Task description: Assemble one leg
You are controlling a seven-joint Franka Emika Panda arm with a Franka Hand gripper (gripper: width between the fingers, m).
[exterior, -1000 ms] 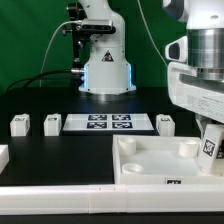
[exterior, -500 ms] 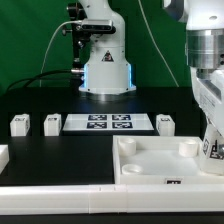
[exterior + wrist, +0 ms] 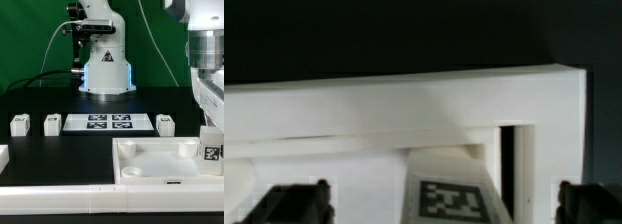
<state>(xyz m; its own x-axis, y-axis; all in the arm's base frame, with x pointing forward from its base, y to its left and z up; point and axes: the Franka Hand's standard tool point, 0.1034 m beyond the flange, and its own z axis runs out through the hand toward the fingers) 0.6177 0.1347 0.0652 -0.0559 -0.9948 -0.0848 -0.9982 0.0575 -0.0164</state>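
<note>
- Leg (image 3: 210, 152) (image 3: 452, 196) upright, tag facing cam, at square panel's (image 3: 150, 160) corner on exterior view's right.
- Gripper (image 3: 438, 205) above panel; jaws spread either side of leg, can't tell if touching.
- Three more legs (image 3: 19, 124) beside marker board (image 3: 107, 123).

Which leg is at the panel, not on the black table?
The leg at the exterior view's right, standing at the panel's corner under the gripper. The other three legs stand on the table beside the marker board.

Open table (image 3: 60, 150) beside panel (image 3: 150, 160)

Black table (image 3: 60, 150), three legs (image 3: 19, 124), marker board (image 3: 108, 123), white panel (image 3: 160, 160)
</note>
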